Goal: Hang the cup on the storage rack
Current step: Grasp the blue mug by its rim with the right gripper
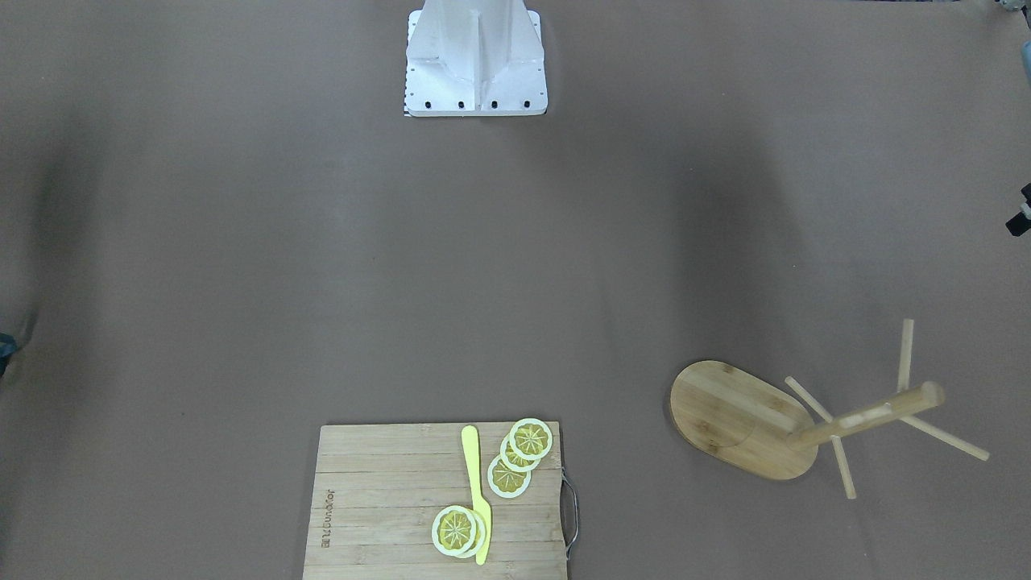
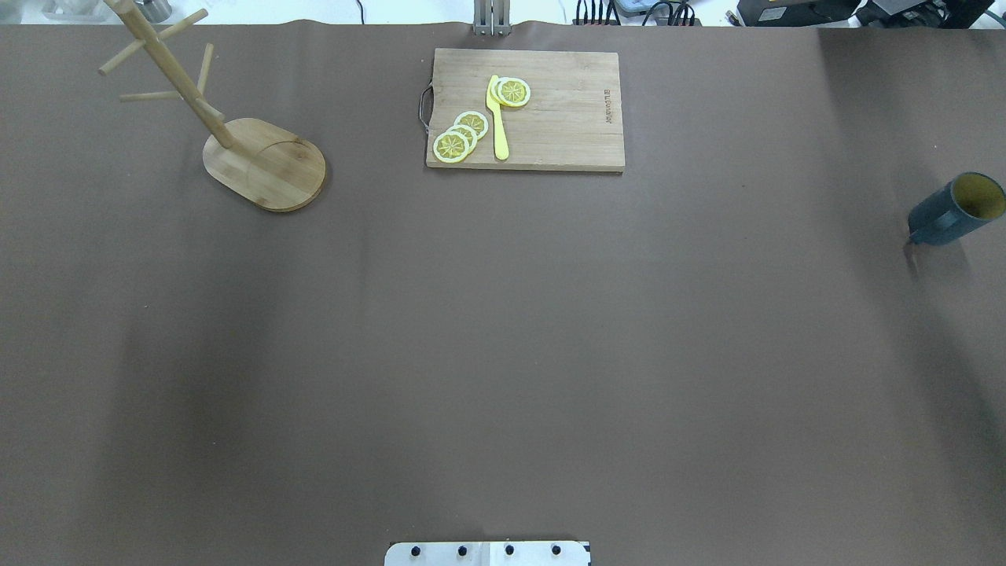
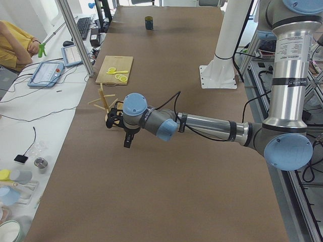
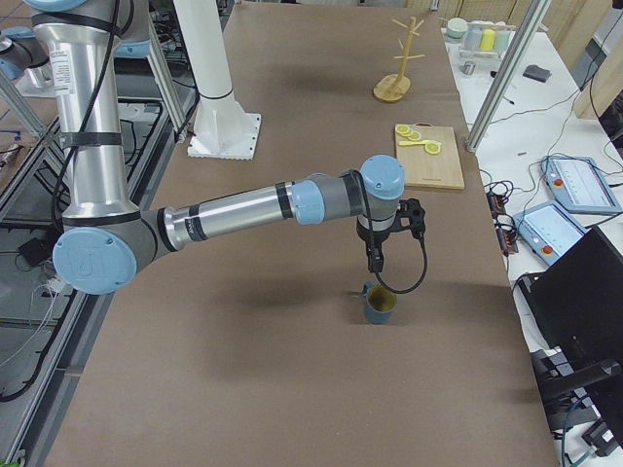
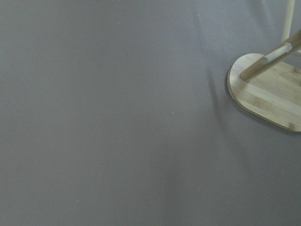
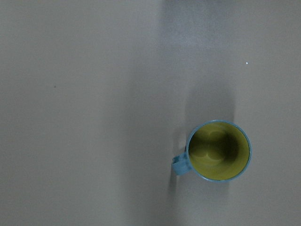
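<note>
The cup (image 2: 955, 211), a dark slate-blue mug with a yellowish inside, stands upright on the brown table at the far right. The right wrist view looks straight down into it (image 6: 218, 150), handle to the view's left. The bamboo storage rack (image 2: 263, 161) stands at the far left, with empty pegs; its base shows in the left wrist view (image 5: 268, 92). My right gripper (image 4: 376, 263) hangs above the table just beside the cup (image 4: 380, 305). My left gripper (image 3: 127, 141) hangs near the rack (image 3: 103, 103). Both show only in side views, and they are open.
A slatted cutting board (image 2: 542, 110) with lemon slices (image 2: 460, 135) and a yellow knife (image 2: 497, 118) lies at the far middle of the table. The robot's white base (image 2: 487, 553) is at the near edge. An operator sits beyond the table's far edge in the exterior left view.
</note>
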You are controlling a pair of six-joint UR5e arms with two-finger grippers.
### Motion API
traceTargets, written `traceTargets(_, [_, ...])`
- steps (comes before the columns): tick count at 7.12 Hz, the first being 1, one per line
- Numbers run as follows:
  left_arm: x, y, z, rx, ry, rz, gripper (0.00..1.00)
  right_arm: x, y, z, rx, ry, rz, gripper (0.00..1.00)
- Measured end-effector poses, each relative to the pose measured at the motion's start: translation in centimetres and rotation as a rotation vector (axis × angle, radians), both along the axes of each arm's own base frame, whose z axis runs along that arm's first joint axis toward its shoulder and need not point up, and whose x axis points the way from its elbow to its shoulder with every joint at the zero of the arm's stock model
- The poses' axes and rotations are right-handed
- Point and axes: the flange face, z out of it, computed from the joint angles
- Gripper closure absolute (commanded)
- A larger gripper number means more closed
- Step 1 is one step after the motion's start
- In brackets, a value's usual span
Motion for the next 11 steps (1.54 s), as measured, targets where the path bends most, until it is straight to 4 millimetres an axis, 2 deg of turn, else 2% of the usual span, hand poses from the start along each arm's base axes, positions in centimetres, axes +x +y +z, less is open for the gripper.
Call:
traceTargets(3, [-0.2,0.5,0.3,0.010,0.002,-0.002,0.02,0.2,1.4,1.9,-0.039,0.004,0.002,0.00])
traceTargets(6, [-0.2,1.3,2.1,0.057,0.000,-0.004,0.02,0.3,2.3,3.7,-0.068,0.008,0.002,0.00])
traceTargets(9, [-0.3,2.2,3.3,0.056,0.001,-0.004,0.02,0.4,2.9,2.8,-0.050,0.007,0.004,0.00])
traceTargets(11, [-0.2,2.3,3.8,0.043,0.003,-0.003,0.02,0.5,3.6,3.1,-0.057,0.008,0.003,0.00])
